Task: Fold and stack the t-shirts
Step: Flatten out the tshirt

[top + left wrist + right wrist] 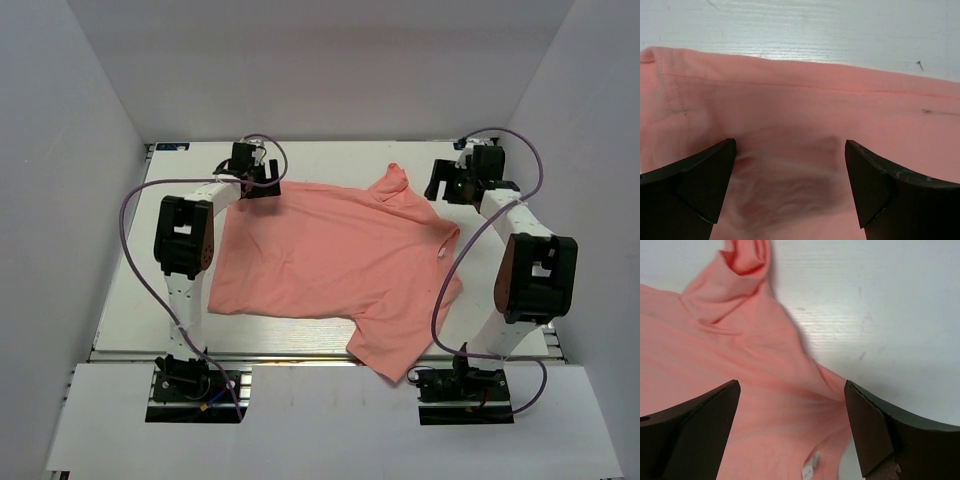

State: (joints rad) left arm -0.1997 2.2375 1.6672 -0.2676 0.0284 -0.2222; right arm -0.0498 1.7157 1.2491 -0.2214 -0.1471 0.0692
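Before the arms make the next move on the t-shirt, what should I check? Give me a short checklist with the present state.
1. Left gripper open and empty: ok.
2. Right gripper open and empty: ok.
3. T-shirt spread flat: not ok, far sleeve is bunched.
4. T-shirt fully on the table: not ok, near sleeve passes the near edge.
5. Left gripper over the hem: ok.

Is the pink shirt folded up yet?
No, the t-shirt lies spread out wide on the table, with no neat fold made in it.
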